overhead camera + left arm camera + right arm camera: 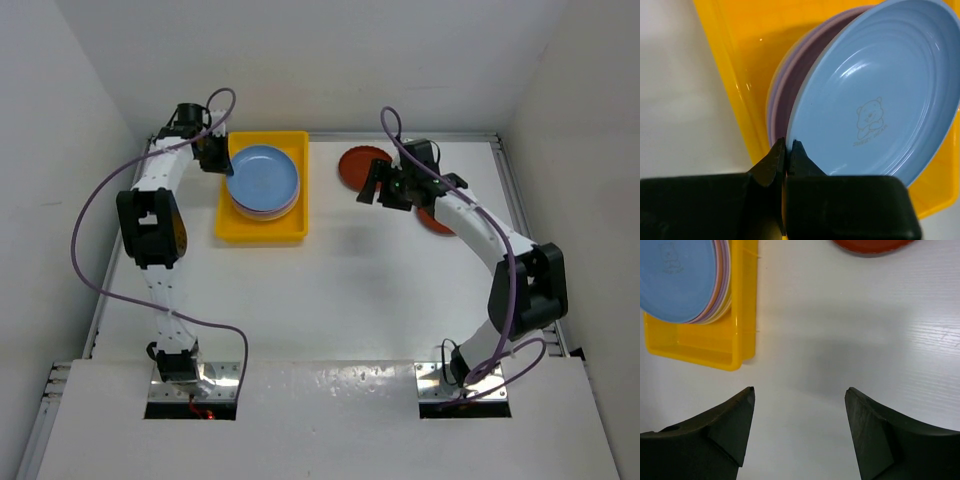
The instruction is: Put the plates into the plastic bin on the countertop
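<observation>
Left arm (150, 215): stretched away from its base along the left side, bent at the elbow, wrist turned inward.
Left tool (786, 150): fingers almost together, tips pinching the rim of the blue plate (875, 100).
Right arm (500, 260): folded at the elbow on the right side, forearm angled back toward the centre.
Right tool (800, 410): pointing down, fingers spread wide, nothing between them.

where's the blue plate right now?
Top view, just left of centre: the blue plate lies atop the other plates in the yellow bin, its left rim pinched in the left gripper's jaws.
</observation>
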Tool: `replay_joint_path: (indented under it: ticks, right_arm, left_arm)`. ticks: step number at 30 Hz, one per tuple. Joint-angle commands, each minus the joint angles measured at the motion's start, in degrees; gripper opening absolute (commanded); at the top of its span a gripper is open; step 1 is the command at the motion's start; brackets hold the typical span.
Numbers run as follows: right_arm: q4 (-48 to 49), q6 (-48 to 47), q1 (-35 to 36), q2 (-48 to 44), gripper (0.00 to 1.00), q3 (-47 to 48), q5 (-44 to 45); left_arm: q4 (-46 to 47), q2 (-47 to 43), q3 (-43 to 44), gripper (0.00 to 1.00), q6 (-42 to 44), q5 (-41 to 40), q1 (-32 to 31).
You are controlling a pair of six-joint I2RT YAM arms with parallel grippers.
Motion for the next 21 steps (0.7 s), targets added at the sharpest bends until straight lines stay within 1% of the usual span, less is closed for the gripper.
replay_joint_path:
  ticks: [1, 3, 4, 6, 7, 9, 10, 13, 14, 16, 18, 20, 21]
  right_arm:
    - [0.2, -0.4, -1.0, -3.1, 0.72, -0.9, 1.2]
    - [0.1, -0.3, -1.3, -3.5, 0.72, -1.3, 1.3]
    - [0.1, -0.2, -1.8, -3.7, 0.72, -1.5, 1.5]
    - [0.2, 0.1, -2.2, -3.6, 0.72, -1.7, 1.3]
    - [0.2, 0.6, -2.9, -3.7, 0.72, -1.7, 1.1]
    - [-0.1, 1.3, -3.6, -3.7, 0.72, -1.7, 1.3]
    - [-0.1, 1.7, -5.1, -3.9, 0.72, -2.0, 1.7]
    - [-0.8, 4.2, -7.2, -4.6, 0.73, -3.1, 4.0]
    - [-1.3, 5.0, -10.0, -4.6, 0.73, -3.1, 5.2]
    - [-2.7, 7.9, -11.6, -3.3, 0.73, -2.7, 5.9]
    - [-3.3, 8.7, -13.3, -1.9, 0.69, -0.9, 6.6]
    - [-1.6, 8.7, -12.8, 1.0, 0.64, 1.5, 6.8]
    - [-1.5, 8.4, -11.8, 1.9, 0.63, 3.6, 8.4]
  left_arm:
    - [1.6, 0.7, 2.6, 0.04, 0.4, -2.7, -1.0]
    - [1.6, 2.1, 2.6, 0.15, 1.7, -3.5, -1.0]
    - [1.6, 2.1, 2.1, 0.25, 1.7, -4.4, -1.0]
    - [1.6, 2.1, 1.6, 0.35, 2.7, -5.7, -1.0]
    - [1.6, 2.1, 1.0, 0.42, 2.7, -5.7, -1.0]
    - [1.6, 1.6, 1.0, 0.48, 3.8, -6.3, -1.0]
    - [1.6, 1.0, 1.0, 0.53, 3.8, -6.3, -1.0]
    - [1.6, 0.2, 1.0, 0.55, 5.0, -6.8, -1.0]
    - [1.6, -1.3, 1.0, 0.55, 5.5, -6.8, -1.0]
    - [1.6, -2.4, 1.0, 0.56, 6.1, -7.4, -1.0]
    - [1.6, -3.8, 2.2, 0.58, 6.7, -7.4, -1.0]
    - [1.6, -4.6, 2.7, 0.58, 7.2, -7.4, -1.0]
    - [1.6, -5.1, 2.7, 0.59, 7.8, -7.4, -1.0]
